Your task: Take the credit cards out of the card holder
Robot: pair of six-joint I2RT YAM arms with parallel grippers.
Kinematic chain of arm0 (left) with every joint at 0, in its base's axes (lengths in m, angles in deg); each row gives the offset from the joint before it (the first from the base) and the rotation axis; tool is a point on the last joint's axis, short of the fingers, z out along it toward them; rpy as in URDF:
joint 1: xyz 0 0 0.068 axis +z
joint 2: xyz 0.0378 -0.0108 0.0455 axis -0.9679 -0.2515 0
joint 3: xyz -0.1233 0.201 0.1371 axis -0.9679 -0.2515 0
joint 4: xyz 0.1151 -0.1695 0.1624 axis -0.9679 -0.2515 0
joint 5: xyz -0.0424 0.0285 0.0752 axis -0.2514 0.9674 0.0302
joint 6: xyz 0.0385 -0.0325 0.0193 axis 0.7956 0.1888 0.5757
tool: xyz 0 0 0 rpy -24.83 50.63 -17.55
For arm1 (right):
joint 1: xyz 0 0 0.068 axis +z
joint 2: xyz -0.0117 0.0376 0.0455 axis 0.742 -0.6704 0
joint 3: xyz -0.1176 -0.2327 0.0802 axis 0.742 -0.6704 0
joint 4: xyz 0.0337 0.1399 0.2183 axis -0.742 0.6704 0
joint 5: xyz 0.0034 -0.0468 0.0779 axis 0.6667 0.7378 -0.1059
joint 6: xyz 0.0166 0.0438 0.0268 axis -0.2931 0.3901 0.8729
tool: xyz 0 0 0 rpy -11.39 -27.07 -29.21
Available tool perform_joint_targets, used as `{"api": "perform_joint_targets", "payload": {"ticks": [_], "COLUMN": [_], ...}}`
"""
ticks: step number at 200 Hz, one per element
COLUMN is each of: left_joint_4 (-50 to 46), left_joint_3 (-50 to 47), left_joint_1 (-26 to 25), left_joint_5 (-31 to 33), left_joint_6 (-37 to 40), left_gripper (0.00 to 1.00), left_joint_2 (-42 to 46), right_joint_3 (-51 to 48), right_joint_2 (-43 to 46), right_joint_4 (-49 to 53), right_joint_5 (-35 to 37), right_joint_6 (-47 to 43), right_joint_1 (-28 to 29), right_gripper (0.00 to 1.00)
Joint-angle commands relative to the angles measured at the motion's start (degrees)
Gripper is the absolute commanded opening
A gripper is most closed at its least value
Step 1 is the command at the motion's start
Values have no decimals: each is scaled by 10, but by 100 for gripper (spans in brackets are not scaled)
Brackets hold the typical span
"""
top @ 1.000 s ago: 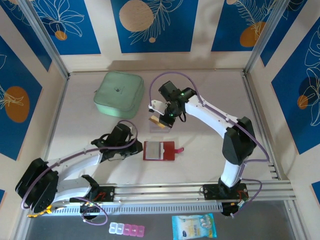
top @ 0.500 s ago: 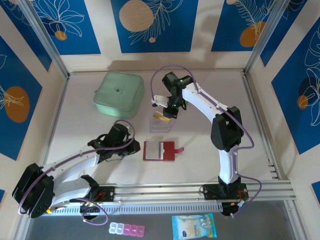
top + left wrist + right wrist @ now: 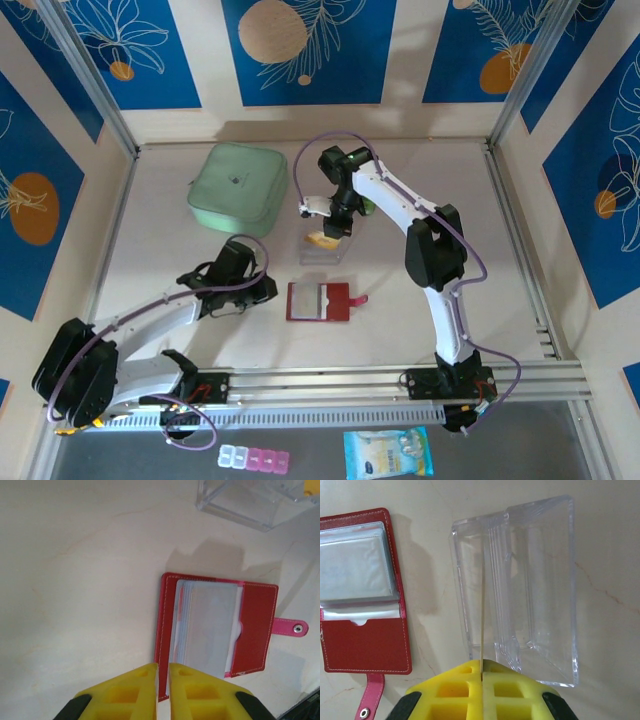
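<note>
Card (image 3: 322, 241) pinched edge-on in downward-pointing right gripper (image 3: 482, 666) over clear box (image 3: 540, 580)

— Pale cream counter (image 3: 160, 250), faintly veined like marble, matte under soft, even light.
— Closed in on three sides?
— Yes, by cream walls (image 3: 200, 118). Hung with deep blue panels (image 3: 330, 50), white leaf outlines and tan discs (image 3: 275, 30) printed across them.
— Any metal?
— Slanting aluminium posts (image 3: 85, 75) at both back corners, plus a slotted aluminium rail (image 3: 330, 385) along the near edge. Dark grey surface (image 3: 520, 450) below that. Faint shadow along the foot of the back wall.
</note>
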Motion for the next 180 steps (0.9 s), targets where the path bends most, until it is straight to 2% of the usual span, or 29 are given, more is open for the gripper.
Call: {"api": "perform_joint_targets", "payload": {"ticks": [1, 43, 148, 169, 180], "left_joint_4": [-4, -22, -20, -19, -23], "left_joint_3": [27, 51, 31, 26, 24], "left_joint_1": [15, 29, 46, 46, 47], "left_joint_5": [-18, -34, -40, -38, -35], "left_joint_6": [22, 40, 32, 25, 26], "left_gripper": [13, 13, 13, 13, 13], "left_joint_2": [-10, -32, -10, 3, 9], "right_joint_3": [19, 26, 8, 3, 5], "right_joint_2": [-14, -40, -82, -77, -72], "right_joint_4": [39, 59, 50, 48, 49], "right_joint_5": [-32, -42, -29, -17, -17], "right_joint_6": [-22, -23, -26, -24, -21], "right_joint_1": [-3, 0, 31, 33, 32], "right_gripper": [0, 0, 0, 8, 16]}}
